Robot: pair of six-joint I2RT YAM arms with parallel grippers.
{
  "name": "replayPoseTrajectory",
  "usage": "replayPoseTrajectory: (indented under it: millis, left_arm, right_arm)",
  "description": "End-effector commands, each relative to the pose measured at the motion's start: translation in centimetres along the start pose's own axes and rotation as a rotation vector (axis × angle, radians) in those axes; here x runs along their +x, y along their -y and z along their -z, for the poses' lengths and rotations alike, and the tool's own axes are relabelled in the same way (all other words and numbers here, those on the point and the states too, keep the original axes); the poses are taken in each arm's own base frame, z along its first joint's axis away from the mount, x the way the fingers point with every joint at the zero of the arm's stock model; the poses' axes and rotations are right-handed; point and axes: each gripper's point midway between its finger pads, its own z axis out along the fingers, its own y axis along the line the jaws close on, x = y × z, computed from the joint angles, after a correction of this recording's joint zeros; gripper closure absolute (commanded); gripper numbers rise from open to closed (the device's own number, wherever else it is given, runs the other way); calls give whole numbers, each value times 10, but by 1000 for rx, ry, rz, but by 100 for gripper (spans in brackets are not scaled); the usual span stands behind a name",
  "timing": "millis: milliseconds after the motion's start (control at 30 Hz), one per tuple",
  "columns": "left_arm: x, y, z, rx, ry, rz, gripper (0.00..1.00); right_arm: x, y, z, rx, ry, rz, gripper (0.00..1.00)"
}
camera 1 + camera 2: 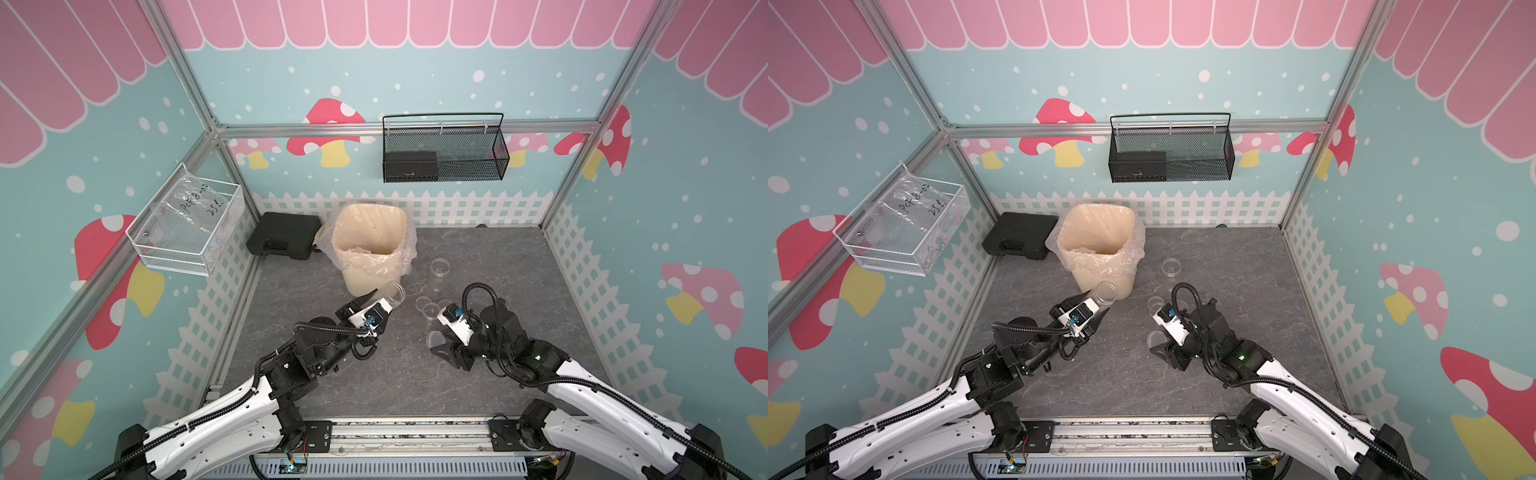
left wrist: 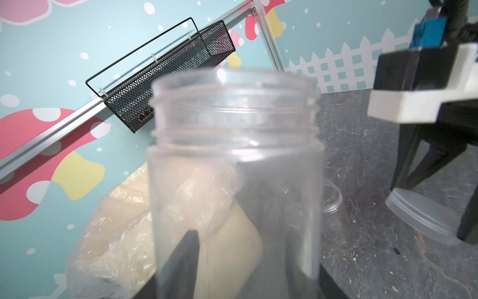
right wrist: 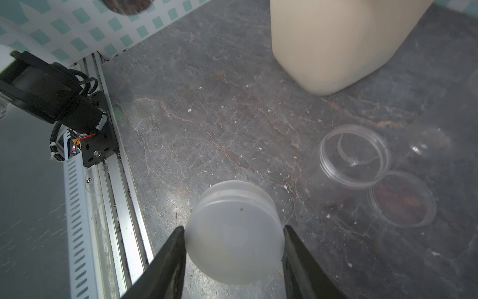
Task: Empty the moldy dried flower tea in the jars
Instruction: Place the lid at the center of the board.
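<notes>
Left claw (image 1: 380, 304): clamped on an open jar (image 1: 395, 292), tilted beside the bin (image 1: 365, 282) — no tea visible inside.
Right claw (image 3: 234, 229): pinching a lid (image 3: 232, 207) low over the bench (image 1: 395, 374).
Tea (image 3: 398, 200): none seen under a clear disc beside the second jar (image 3: 354, 155); lid or jar, cannot tell.
Progress: held jar probably emptied — more remains.

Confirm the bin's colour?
Cream bin, with a clear plastic liner draped over its rim. It shows best in a top view.
</notes>
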Motion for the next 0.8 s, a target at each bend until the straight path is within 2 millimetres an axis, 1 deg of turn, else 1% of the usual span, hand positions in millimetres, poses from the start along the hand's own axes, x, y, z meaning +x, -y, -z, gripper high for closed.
replayPoseTrajectory:
  millis: [0, 167, 333, 433, 500, 600, 767]
  left_arm:
    - [-5, -10, 2, -53, 34, 19, 60]
    - [-5, -10, 2, -50, 37, 20, 60]
    - [-6, -10, 5, -52, 47, 27, 60]
    - [-5, -10, 6, -54, 51, 31, 60]
    - [-5, -10, 7, -53, 52, 31, 60]
    - [-5, -10, 7, -53, 52, 31, 60]
    - [-5, -11, 9, -56, 54, 29, 60]
  right_arm:
    - [15, 5, -8, 26, -39, -129, 100]
    - [40, 3, -18, 36, -96, -157, 100]
    - [58, 1, -28, 44, -145, -169, 100]
    - [69, 0, -32, 54, -178, -169, 97]
    - [77, -1, -36, 62, -204, -154, 96]
    - [89, -6, -41, 57, -246, -132, 96]
    - [102, -13, -48, 39, -295, -112, 94]
